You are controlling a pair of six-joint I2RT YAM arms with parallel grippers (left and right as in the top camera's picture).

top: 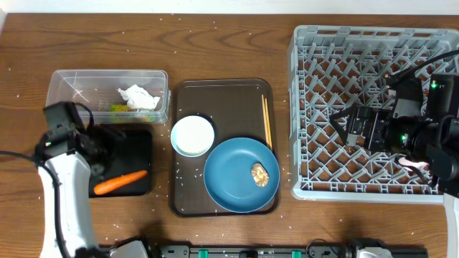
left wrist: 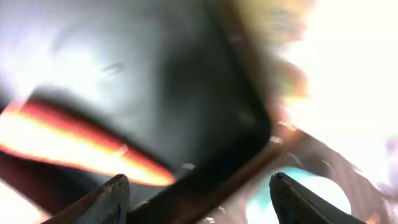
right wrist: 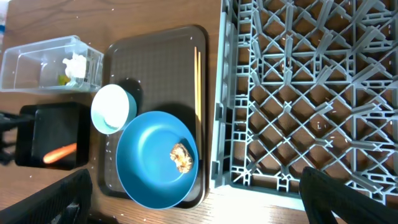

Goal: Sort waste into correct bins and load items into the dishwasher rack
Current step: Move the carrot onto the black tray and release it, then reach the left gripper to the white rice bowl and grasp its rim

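Tub (top: 107, 72) at ten o'clock was clear, glossy plastic; rack (top: 330, 72) at three, matt grey plastic; table (top: 215, 43) showed smooth wood grain; tissue (top: 138, 98), crumpled paper.

Carrot (top: 120, 183) lies in shallow tray (top: 140, 149), tissue (top: 138, 98) in tub (top: 72, 77).

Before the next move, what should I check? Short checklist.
1. Carrot lying in black tray: ok.
2. Left gripper open, nothing between its fingers: ok.
3. Tissue inside clear tub: ok.
4. Blue plate free of waste: not ok, brown food lump sits on it.
5. Right gripper open and empty above dishwasher rack: ok.
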